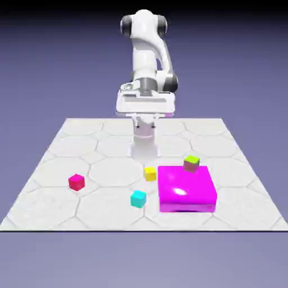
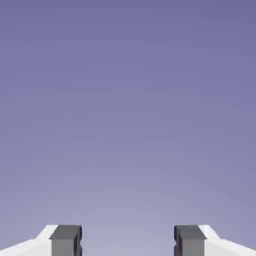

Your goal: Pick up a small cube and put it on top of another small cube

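Note:
The small cyan cube (image 1: 138,198) lies on the tiled table near its front edge, just left of the flat magenta block (image 1: 187,188). A yellow cube (image 1: 150,174) sits close behind it, touching neither. A pink-red cube (image 1: 76,181) lies apart toward the exterior view's left. My gripper (image 1: 144,107) hangs high above the table's far side, well away from every cube. In the hand view its two grey fingertips (image 2: 65,240) stand wide apart, so the gripper (image 2: 127,242) is open, with only plain backdrop between them.
A green-topped cube (image 1: 192,163) rests at the magenta block's far edge. The white tiled table (image 1: 67,146) spreads around the cubes, and the arm's base (image 1: 145,143) stands at its far middle.

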Available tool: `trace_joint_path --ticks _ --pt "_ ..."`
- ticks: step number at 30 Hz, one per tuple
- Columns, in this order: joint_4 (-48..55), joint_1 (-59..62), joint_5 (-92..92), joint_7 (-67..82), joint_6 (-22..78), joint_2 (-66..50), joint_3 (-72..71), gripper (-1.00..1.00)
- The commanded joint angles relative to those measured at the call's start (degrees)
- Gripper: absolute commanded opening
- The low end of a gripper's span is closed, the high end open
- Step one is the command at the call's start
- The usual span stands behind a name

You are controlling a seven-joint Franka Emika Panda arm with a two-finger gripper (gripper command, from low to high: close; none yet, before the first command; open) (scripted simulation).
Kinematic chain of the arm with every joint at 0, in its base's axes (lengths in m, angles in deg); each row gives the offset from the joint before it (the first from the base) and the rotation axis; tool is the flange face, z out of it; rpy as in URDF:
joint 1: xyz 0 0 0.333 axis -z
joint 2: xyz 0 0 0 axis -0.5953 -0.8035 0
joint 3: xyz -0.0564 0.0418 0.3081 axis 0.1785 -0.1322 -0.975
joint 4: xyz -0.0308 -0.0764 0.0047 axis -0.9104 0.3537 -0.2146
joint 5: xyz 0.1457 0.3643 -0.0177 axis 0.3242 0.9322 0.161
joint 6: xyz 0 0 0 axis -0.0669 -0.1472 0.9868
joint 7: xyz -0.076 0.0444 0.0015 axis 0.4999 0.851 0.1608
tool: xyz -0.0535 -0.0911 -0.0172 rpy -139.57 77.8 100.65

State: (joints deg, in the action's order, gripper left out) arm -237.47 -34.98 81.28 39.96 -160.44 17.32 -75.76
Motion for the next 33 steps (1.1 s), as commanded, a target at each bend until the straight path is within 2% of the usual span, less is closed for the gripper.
trace_joint_path --ticks 1,28,32,33 --pt "0.6 1.9 2.5 -0.5 2.0 -2.1 -0.6 0.00" --pt "15.8 51.6 69.3 -13.1 56.6 -58.1 -16.1 0.00" --pt "18.5 47.7 76.0 -8.7 51.6 -65.5 -18.9 0.00" --pt "18.5 47.7 76.0 -8.7 51.6 -65.5 -18.9 -1.00"
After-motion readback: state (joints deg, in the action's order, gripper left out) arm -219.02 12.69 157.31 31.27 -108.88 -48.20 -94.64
